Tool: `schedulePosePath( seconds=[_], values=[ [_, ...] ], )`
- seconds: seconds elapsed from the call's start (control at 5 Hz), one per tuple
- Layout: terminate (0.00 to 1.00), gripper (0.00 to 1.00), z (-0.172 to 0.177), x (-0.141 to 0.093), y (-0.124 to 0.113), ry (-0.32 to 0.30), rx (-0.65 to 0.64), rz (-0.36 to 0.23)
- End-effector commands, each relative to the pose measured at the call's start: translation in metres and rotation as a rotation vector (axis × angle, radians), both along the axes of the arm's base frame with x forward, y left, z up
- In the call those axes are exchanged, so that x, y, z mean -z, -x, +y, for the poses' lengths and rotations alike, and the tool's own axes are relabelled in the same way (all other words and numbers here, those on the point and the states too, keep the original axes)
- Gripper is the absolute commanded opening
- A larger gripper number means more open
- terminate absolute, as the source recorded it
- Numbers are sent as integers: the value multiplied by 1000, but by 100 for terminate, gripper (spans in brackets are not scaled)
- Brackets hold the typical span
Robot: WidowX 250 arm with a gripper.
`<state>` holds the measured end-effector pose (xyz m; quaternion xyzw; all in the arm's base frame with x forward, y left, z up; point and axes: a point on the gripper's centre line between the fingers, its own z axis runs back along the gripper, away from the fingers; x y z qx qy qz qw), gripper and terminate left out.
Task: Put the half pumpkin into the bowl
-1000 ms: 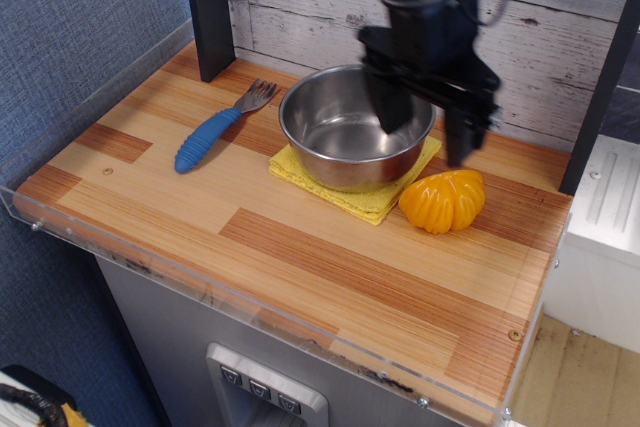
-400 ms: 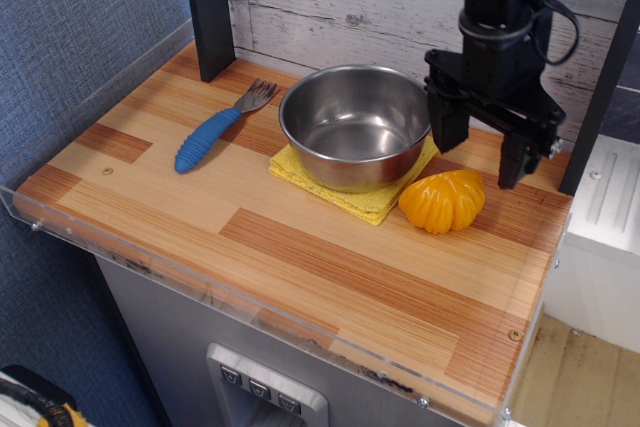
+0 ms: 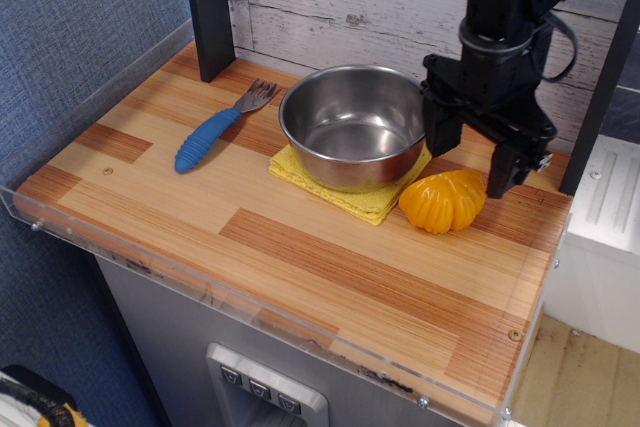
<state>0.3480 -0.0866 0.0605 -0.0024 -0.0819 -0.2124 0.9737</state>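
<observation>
Wooden-striped counter top (image 3: 300, 247) with a clear acrylic guard along its front and left edges; a round, shiny stainless-steel bowl (image 3: 352, 125) stands at the back centre on a folded flat yellow cloth (image 3: 360, 199), of which only the front and right margins show beyond the bowl's base. A glossy yellow-orange ribbed plastic half pumpkin (image 3: 443, 200) lies dome-up on the wood just right of the cloth's corner, outside the bowl, near it without visibly touching it; whether it touches the cloth cannot be told. The black robot gripper (image 3: 468, 159) hangs above and slightly behind the pumpkin, its two fingers spread wide apart and pointing down, nothing held between them; the left finger overlaps the bowl's right rim in this view, the right finger's tip sits just above the pumpkin's upper right edge, contact not discernible. The arm's upper part is cut off by the top of the frame. A fork with a blue ribbed plastic handle and metal tines (image 3: 222, 125) lies left of the bowl, well apart from the pumpkin. A dark vertical post (image 3: 208, 9) rises at the back left, its top cut off.
</observation>
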Motion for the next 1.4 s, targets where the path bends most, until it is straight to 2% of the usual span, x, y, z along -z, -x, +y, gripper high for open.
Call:
schedulePosePath(
  seconds=[0.0,0.2,0.4,0.6,0.8,1.0,1.2],
  values=[
    [0,100,9,10,3,-19,-2,9],
    [0,100,10,17,4,-19,-14,23],
    [0,0,8,17,5,-17,-1,18],
    [0,0,6,11,6,-17,12,6],
    [0,0,3,-5,5,20,21,-28],
    [0,0,-5,-37,7,149,32,-83],
    [0,0,8,-73,10,172,-26,-139]
  ],
)
